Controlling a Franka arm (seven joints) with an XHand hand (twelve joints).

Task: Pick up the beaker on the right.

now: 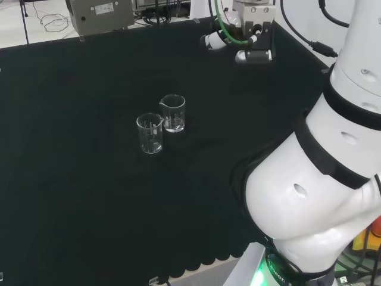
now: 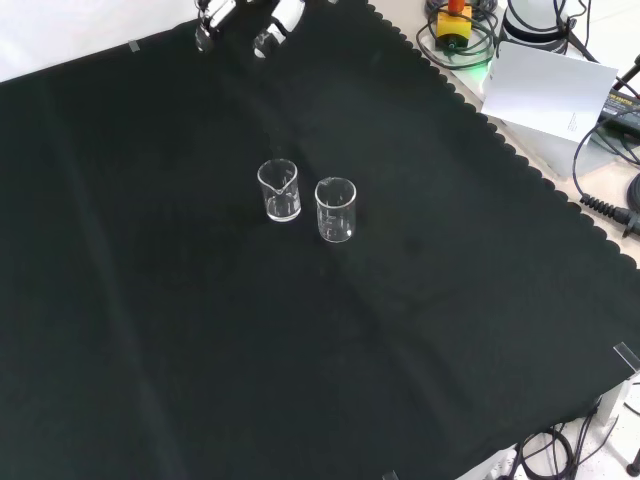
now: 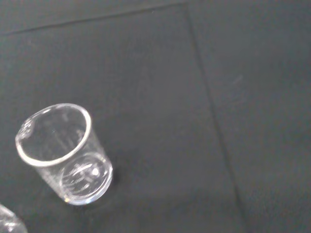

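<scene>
Two clear glass beakers stand close together, upright and empty-looking, near the middle of the black cloth. In the head view one beaker [image 1: 173, 113] is to the right and farther off, the other beaker [image 1: 150, 133] to the left and nearer. The front view shows them as a left beaker [image 2: 280, 190] and a right beaker [image 2: 336, 209]. The hand [image 1: 217, 40] hovers high above the cloth, well apart from both, holding nothing. Its fingers [image 2: 275, 25] hang relaxed at the front view's top edge. In the wrist view one beaker [image 3: 63, 155] shows whole, with a rim of the other beaker [image 3: 6, 224] at the picture's corner.
A grey box [image 1: 101, 13] stands beyond the cloth's far edge in the head view. In the front view a white sheet [image 2: 550, 90], cables [image 2: 610, 200] and a red and yellow button [image 2: 455, 20] lie past the cloth's scalloped edge [image 2: 500, 140].
</scene>
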